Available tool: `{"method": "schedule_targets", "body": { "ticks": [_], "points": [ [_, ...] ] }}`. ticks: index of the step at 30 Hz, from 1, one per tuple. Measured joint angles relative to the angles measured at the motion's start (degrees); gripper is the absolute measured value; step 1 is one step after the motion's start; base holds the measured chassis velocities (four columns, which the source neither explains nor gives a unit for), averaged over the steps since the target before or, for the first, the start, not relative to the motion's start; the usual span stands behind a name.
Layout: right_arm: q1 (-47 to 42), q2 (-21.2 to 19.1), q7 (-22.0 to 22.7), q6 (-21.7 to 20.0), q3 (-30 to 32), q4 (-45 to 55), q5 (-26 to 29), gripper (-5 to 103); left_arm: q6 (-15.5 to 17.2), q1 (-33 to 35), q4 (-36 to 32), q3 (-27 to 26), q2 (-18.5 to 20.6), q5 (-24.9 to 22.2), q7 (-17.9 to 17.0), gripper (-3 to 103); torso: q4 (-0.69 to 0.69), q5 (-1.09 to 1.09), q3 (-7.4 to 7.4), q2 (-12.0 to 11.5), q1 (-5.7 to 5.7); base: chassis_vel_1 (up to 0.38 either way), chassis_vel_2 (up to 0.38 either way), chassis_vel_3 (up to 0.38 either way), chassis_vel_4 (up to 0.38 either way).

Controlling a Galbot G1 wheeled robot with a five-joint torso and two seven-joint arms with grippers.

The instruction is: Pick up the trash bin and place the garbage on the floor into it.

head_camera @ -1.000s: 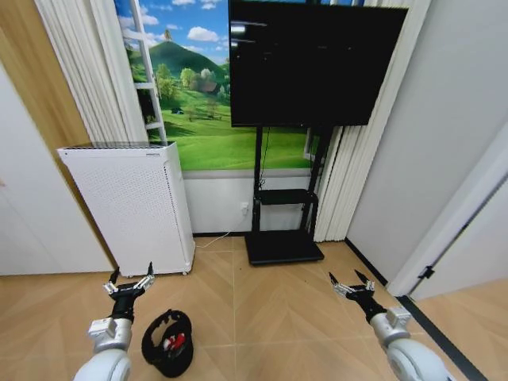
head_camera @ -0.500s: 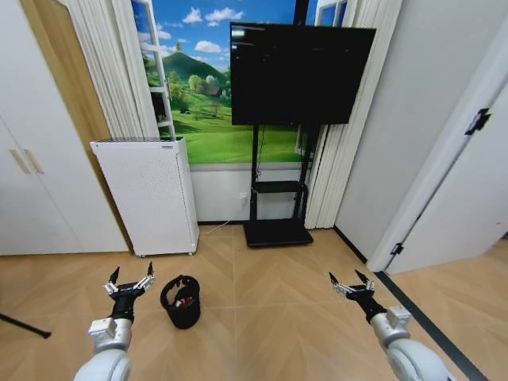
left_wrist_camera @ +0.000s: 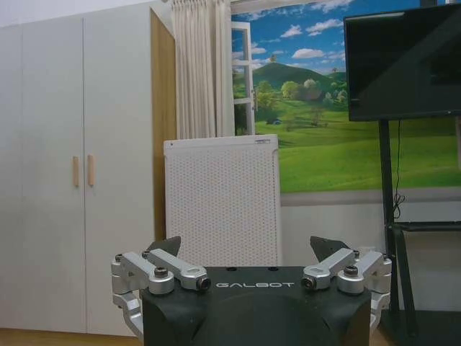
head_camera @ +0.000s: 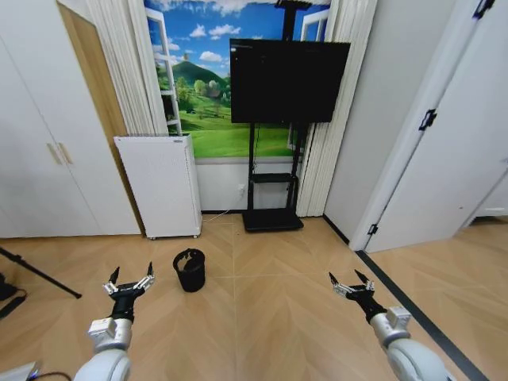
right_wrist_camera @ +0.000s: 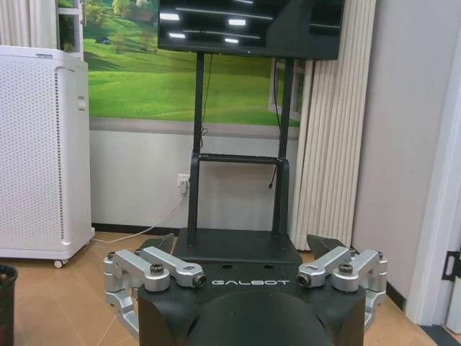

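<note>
The trash bin [head_camera: 190, 270], a small black round wastebasket, stands upright on the wooden floor ahead of me and slightly left; its edge also shows in the right wrist view [right_wrist_camera: 6, 303]. The garbage is out of view. My left gripper [head_camera: 131, 275] hangs open and empty low on the left, short of the bin and a little to its left. In the left wrist view the left gripper [left_wrist_camera: 248, 249] has its fingers spread wide. My right gripper [head_camera: 347, 279] is open and empty low on the right, well away from the bin, and it also shows spread [right_wrist_camera: 241, 245].
A white perforated appliance [head_camera: 163, 186] stands against the wall behind the bin. A TV [head_camera: 287, 79] on a black stand with a flat base [head_camera: 272, 221] is beside it. White cupboard doors [head_camera: 40, 159] line the left, a door [head_camera: 444, 159] the right. A black tripod leg [head_camera: 40, 274] crosses the floor.
The whole picture has pulled back, so the camera has moved away from the wall. The bin now appears farther off and smaller. Both grippers keep the same open pose.
</note>
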Motion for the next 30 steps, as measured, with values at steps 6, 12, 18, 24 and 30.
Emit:
{"method": "schedule_targets", "body": {
  "ticks": [6,12,18,24,30],
  "points": [
    [0.00,0.00,0.01,0.00,0.00,0.00,0.00,100,0.01,0.00,0.00,0.00,0.00,0.00,-0.01,98,0.02,-0.02,-0.01,-0.02,-0.02,0.370,-0.354,-0.354,0.352],
    [-0.01,0.00,0.00,0.00,0.00,0.00,0.00,100,0.00,0.02,0.01,0.00,-0.01,0.00,-0.01,98,0.01,-0.09,-0.03,-0.01,-0.05,0.338,-0.332,-0.343,0.343],
    [-0.02,0.01,0.01,-0.01,-0.01,0.00,0.00,100,0.00,0.02,0.00,0.00,-0.01,0.00,0.01,98,0.00,-0.01,-0.04,-0.01,-0.07,0.190,-0.151,-0.204,0.194],
    [0.00,0.01,0.00,0.00,0.00,0.00,0.00,100,0.00,-0.01,0.00,0.01,-0.01,-0.01,0.02,98,0.01,-0.02,0.00,-0.06,0.02,-0.031,0.029,0.045,-0.018],
    [0.02,0.01,0.00,0.00,0.00,0.00,0.00,100,0.00,-0.01,0.00,0.01,-0.01,0.00,0.03,98,0.01,-0.01,0.00,-0.06,0.02,-0.045,0.063,0.061,-0.034]
  ]
}}
